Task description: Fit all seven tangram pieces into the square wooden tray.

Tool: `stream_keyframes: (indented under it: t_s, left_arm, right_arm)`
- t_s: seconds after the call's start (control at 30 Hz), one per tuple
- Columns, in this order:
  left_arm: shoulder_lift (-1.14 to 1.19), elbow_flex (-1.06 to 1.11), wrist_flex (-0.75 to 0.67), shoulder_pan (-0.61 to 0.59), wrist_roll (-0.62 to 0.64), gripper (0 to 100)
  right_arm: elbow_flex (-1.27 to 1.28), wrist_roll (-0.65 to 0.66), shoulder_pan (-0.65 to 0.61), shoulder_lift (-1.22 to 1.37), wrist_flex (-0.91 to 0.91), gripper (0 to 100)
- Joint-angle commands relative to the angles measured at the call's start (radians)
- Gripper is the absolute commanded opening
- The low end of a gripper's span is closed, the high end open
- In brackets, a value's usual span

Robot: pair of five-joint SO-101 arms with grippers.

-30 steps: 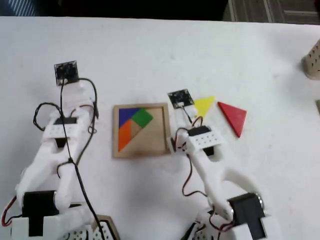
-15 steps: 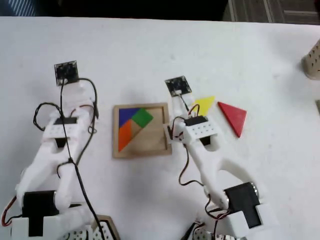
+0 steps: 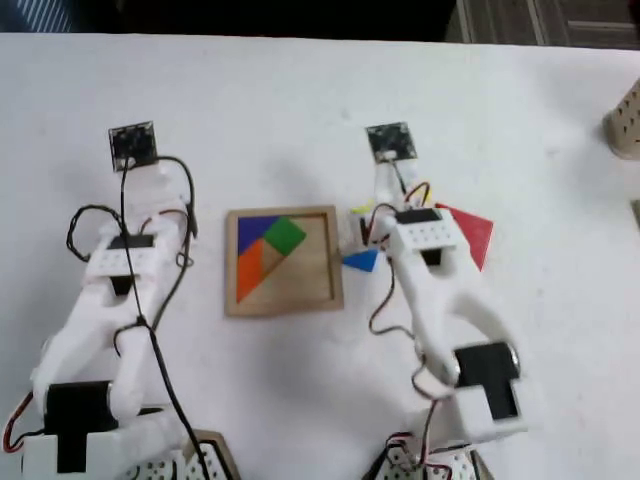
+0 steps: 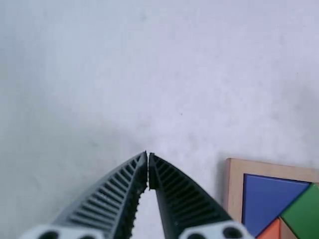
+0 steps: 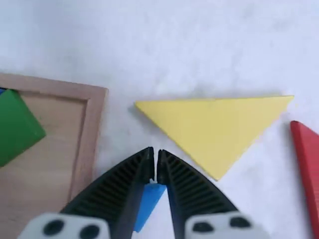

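The square wooden tray [image 3: 330, 262] lies mid-table with a blue piece [image 3: 256, 231], a green piece [image 3: 286, 233] and an orange piece [image 3: 249, 272] in its left half. A small light-blue triangle [image 3: 362, 260] rests on the table just off the tray's right edge. The right arm [image 3: 420, 232] stands over it, with the red triangle [image 3: 474, 234] to its right. My right gripper [image 5: 154, 163] is shut and empty, its tips just short of the yellow triangle [image 5: 214, 124], the light-blue triangle [image 5: 148, 199] beneath the fingers. My left gripper [image 4: 148, 158] is shut over bare table left of the tray [image 4: 233, 191].
A pegged wooden object [image 3: 625, 122] stands at the table's far right edge. The red triangle [image 5: 308, 155] lies close beside the yellow one. The left arm [image 3: 125, 255] stands left of the tray. White table stretches behind the tray and both arms.
The right arm has swung right and away from the tray, uncovering the small light-blue triangle by the tray's right edge and now covering most of the yellow triangle. The left arm has kept still.
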Motion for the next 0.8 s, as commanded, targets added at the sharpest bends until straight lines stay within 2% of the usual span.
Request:
stream_keyframes:
  t_s: [0.0,0.27,0.77]
  left_arm:
    - [-0.005,-0.006,-0.02,-0.005,-0.008,2]
    - [-0.005,-0.006,-0.02,-0.005,-0.008,2]
    - [-0.005,-0.006,-0.02,-0.007,-0.008,2]
  right_arm:
    - [-0.11,0.068,0.005,0.065,0.038,1.9]
    - [-0.114,0.075,0.012,0.033,0.229,1.8]
    - [0.014,0.06,0.021,-0.159,0.236,2.8]
